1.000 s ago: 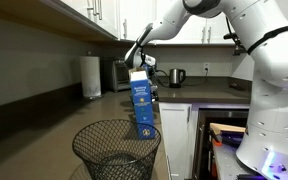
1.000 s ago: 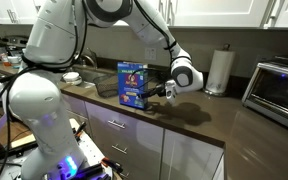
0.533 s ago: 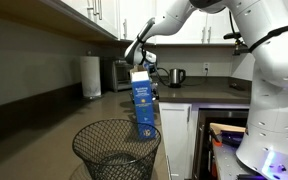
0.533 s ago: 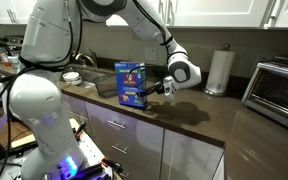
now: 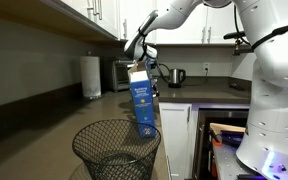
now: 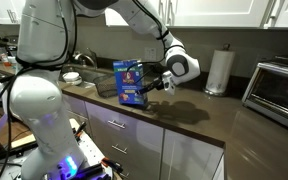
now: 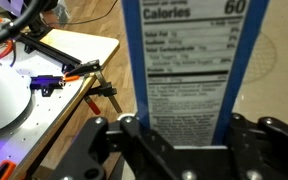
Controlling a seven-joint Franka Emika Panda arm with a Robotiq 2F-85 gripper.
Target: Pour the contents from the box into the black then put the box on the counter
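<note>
Exterior view — paper towel roll (image 6: 220,72), toaster oven (image 6: 281,90) beyond box (image 6: 130,84).

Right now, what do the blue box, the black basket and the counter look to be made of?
Blue box: likely cardboard with a smooth printed finish; flat panels, crisp edges, a nutrition label.
Black basket: probably metal wire mesh, matte; a see-through lattice.
Counter: a dark, smooth, slightly glossy slab with faint reflections; stone or laminate, cannot tell.

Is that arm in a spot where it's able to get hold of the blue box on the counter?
Probably yes. The arm has its jaws either side of the box, which stands on the counter, with nothing between. Whether they grip it, I cannot tell.
</note>
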